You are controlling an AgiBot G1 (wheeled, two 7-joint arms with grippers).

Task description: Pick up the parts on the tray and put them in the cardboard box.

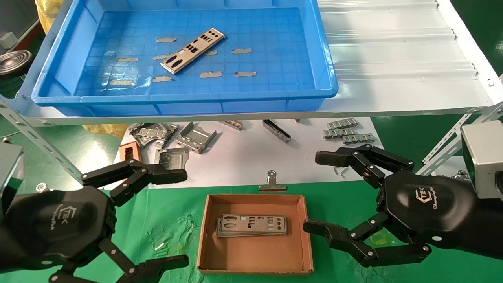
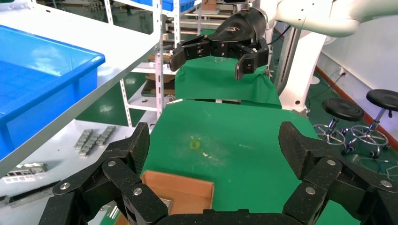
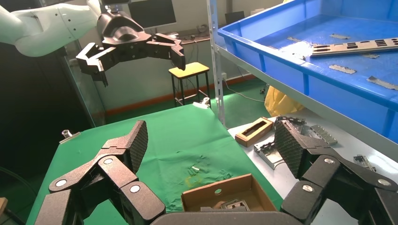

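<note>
One silver-grey part lies diagonally on the floor of the blue tray on the upper shelf. Other parts lie stacked flat in the cardboard box on the green mat. My left gripper hovers open, left of the box, nothing between its fingers. My right gripper hovers open, right of the box, also empty. Each wrist view shows the other arm's gripper farther off.
Bent metal brackets, chain-like pieces and a small brown frame block lie on the white lower surface behind the box. A binder clip sits at the box's far edge. Tan tape strips dot the tray floor.
</note>
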